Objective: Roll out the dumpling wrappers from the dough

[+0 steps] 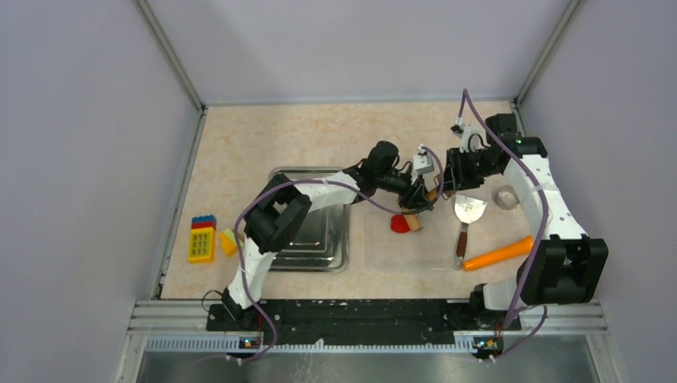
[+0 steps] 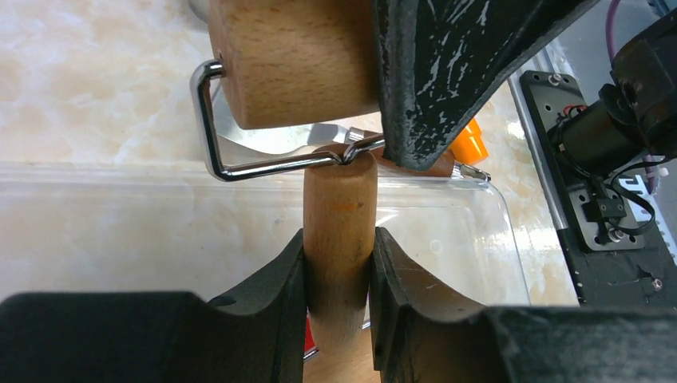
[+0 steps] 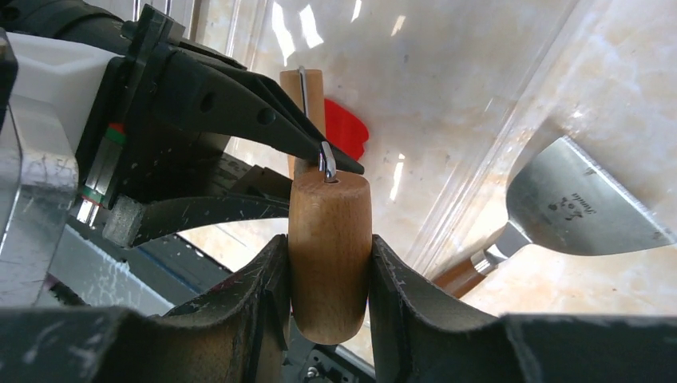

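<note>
Left gripper (image 2: 339, 267) clamps the wooden handle of a small rolling pin (image 2: 287, 64), while the right gripper (image 3: 329, 263) clamps its roller. Bright red dough (image 1: 399, 224) lies on the clear mat (image 1: 383, 257) just beside the handle's end. It is a small, rounded piece, partly hidden, with no clear long axis.

Bright, even light from overhead leaves only faint shadows on the table (image 1: 263, 136). White glare streaks the clear plastic sheet (image 3: 447, 120) and the spatula blade (image 3: 575, 207). Nearest the lens, the fingers (image 2: 263, 319) of the left gripper (image 2: 339, 259) look soft; the rolling pin (image 2: 339, 215) looks crisp.
</note>
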Tool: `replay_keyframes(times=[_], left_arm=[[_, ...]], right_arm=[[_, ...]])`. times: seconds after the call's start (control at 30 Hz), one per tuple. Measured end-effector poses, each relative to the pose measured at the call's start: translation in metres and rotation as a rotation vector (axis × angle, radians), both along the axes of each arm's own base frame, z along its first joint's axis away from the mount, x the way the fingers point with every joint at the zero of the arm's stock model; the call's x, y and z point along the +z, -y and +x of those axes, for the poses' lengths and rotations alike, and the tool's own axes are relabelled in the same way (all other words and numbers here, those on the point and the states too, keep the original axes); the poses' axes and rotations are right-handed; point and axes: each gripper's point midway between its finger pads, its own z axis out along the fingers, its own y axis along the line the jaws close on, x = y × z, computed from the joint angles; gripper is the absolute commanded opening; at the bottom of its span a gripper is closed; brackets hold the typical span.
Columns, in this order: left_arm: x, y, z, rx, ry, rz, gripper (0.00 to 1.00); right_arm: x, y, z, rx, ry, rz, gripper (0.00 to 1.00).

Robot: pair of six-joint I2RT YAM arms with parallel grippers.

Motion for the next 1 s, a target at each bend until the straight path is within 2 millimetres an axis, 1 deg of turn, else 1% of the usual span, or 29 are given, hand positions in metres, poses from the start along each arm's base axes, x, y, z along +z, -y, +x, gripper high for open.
replay_keyframes(times=[0.03, 0.07, 0.17, 0.27, 0.43, 0.53, 0.63, 0.67, 0.7, 0.73, 0.77, 0.83, 0.9, 0.93, 0.97, 1.0], left_arm=[[-0.004, 0.001, -0.003, -0.008, -0.004, 0.004, 0.0], [-0.007, 0.002, -0.004, -0.014, -0.009, 0.007, 0.0], [-0.015, 0.001, -0.009, -0.029, -0.031, 0.022, 0.0], [-0.023, -0.001, -0.012, -0.036, -0.055, 0.042, 0.0], [-0.027, -0.002, -0.013, -0.035, -0.071, 0.05, 0.0], [-0.024, 0.0, -0.011, -0.026, -0.066, 0.039, 0.0], [-0.024, 0.0, -0.008, -0.013, -0.07, 0.039, 0.0], [-0.024, 0.0, -0.007, -0.011, -0.07, 0.039, 0.0], [-0.023, 0.0, -0.007, -0.012, -0.071, 0.038, 0.0], [-0.023, 0.0, -0.008, -0.014, -0.071, 0.036, 0.0], [-0.022, 0.0, -0.008, -0.017, -0.071, 0.034, 0.0], [-0.023, -0.001, -0.009, -0.02, -0.071, 0.033, 0.0], [-0.024, -0.001, -0.009, -0.022, -0.068, 0.034, 0.0], [-0.025, -0.001, -0.009, -0.021, -0.067, 0.036, 0.0], [-0.026, -0.002, -0.009, -0.021, -0.065, 0.039, 0.0], [-0.028, -0.003, -0.009, -0.021, -0.066, 0.045, 0.0]], right_arm=[[-0.004, 0.0, -0.003, -0.002, -0.015, 0.01, 0.26], [-0.008, 0.0, -0.004, -0.004, -0.026, 0.019, 0.29], [-0.018, -0.002, -0.008, -0.009, -0.047, 0.054, 0.31], [-0.025, -0.003, -0.009, -0.016, -0.058, 0.071, 0.36], [-0.03, -0.005, -0.007, -0.02, -0.063, 0.086, 0.43], [-0.034, -0.01, -0.009, -0.015, -0.094, 0.11, 0.46], [-0.039, -0.013, -0.011, -0.006, -0.131, 0.128, 0.46], [-0.039, -0.015, -0.012, -0.002, -0.14, 0.134, 0.41], [-0.04, -0.016, -0.012, 0.001, -0.143, 0.139, 0.34], [-0.039, -0.016, -0.012, 0.004, -0.141, 0.139, 0.32], [-0.039, -0.016, -0.012, 0.008, -0.137, 0.138, 0.33], [-0.039, -0.016, -0.012, 0.015, -0.134, 0.14, 0.44], [-0.04, -0.016, -0.013, 0.018, -0.136, 0.139, 0.51], [-0.039, -0.016, -0.014, 0.019, -0.139, 0.141, 0.57], [-0.039, -0.017, -0.015, 0.021, -0.142, 0.144, 0.6], [-0.039, -0.017, -0.016, 0.023, -0.144, 0.146, 0.61]])
